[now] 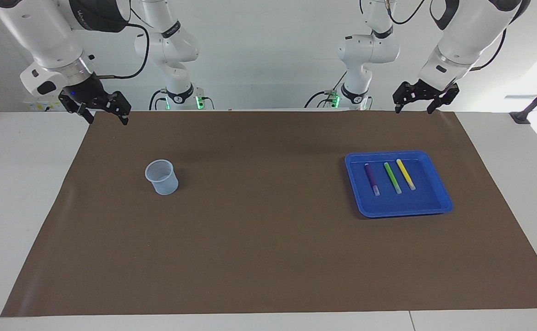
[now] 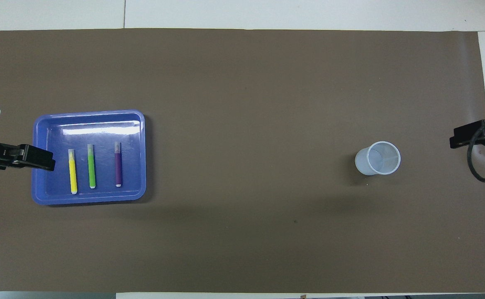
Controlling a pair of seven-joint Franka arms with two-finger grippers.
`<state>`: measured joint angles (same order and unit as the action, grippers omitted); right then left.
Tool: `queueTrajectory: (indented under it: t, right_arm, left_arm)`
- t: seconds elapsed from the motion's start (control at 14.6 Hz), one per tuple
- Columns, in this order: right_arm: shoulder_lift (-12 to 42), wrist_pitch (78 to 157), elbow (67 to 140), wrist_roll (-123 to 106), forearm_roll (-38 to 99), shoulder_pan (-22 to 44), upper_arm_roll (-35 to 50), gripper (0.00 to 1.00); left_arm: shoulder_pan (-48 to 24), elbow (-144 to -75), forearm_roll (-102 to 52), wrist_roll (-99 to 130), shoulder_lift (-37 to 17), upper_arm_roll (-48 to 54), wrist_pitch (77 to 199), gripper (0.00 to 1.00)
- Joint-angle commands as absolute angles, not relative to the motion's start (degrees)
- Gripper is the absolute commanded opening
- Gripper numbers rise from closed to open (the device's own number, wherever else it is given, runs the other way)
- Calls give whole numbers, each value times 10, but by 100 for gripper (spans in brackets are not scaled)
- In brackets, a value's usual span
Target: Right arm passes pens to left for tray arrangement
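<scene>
All three pens (image 1: 390, 178) are lined up in the tray (image 1: 442, 202), and nothing's held: left gripper (image 1: 422, 99) and right gripper (image 1: 98, 108) are both spread wide, raised. Only risk: the row gets nudged by a return.

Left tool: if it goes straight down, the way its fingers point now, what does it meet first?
Probably the blue tray or a pen in it. The left tool hangs open and empty, apparently high above the blue tray with its three pens, though depth is uncertain.
</scene>
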<state>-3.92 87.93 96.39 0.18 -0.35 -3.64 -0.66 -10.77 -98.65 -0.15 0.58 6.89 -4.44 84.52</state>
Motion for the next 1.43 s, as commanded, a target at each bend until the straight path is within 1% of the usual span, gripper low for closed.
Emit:
queueTrajectory:
  t: [0.0,0.2,0.61,1.37]
  right_arm:
    - [-36,875,954,-11,-1,-41,-3,100]
    - [-36,875,954,-10,-1,-41,-3,100]
    - [-37,875,955,-7,-1,-42,-3,100]
    - [-40,874,961,-7,7,-45,-2,100]
  left_arm:
    - [-127,-911,2,4,-1,-72,817,100]
    - [-86,-915,-4,6,4,-22,816,100]
    - [-91,-930,-11,9,12,3,822,100]
    - [-89,-943,-12,8,25,1,824,100]
